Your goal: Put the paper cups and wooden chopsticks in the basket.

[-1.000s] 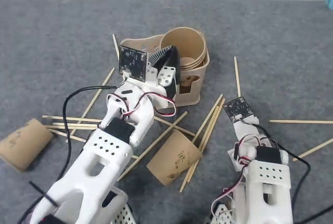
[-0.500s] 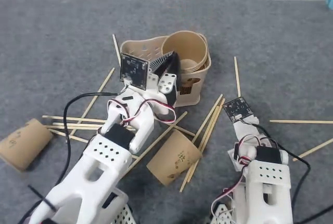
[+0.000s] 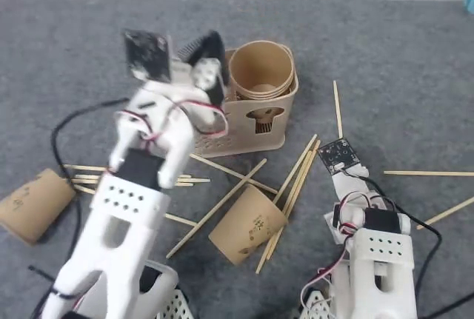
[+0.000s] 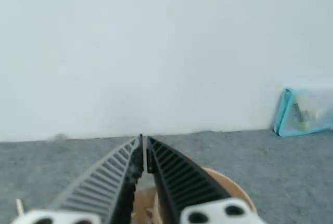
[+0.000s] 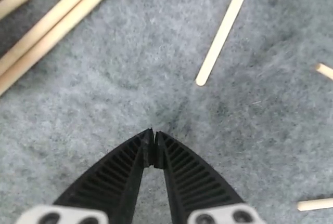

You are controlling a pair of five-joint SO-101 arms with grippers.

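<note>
A beige basket (image 3: 255,123) stands at the middle back with paper cups (image 3: 261,67) stacked upright in it. Another paper cup (image 3: 246,224) lies on its side in the middle, and a third cup (image 3: 33,204) lies at the far left. Several wooden chopsticks (image 3: 296,175) are scattered on the carpet around them. My left gripper (image 3: 207,41) is raised beside the basket's left rim with its fingers shut (image 4: 144,141); a cup's rim (image 4: 229,181) shows just beyond it. My right gripper (image 5: 154,134) is shut just above bare carpet, close to a loose chopstick (image 5: 225,29).
Grey carpet covers the whole floor, with a white wall along the back. More chopsticks (image 3: 422,173) lie at the right edge and some (image 3: 111,175) at the left. A pale blue object (image 4: 304,110) stands by the wall. The right arm's body (image 3: 378,260) fills the lower right.
My left arm has lifted away from the basket's front and swung up and to the left; the cups in the basket now stand uncovered. The right arm has not moved.
</note>
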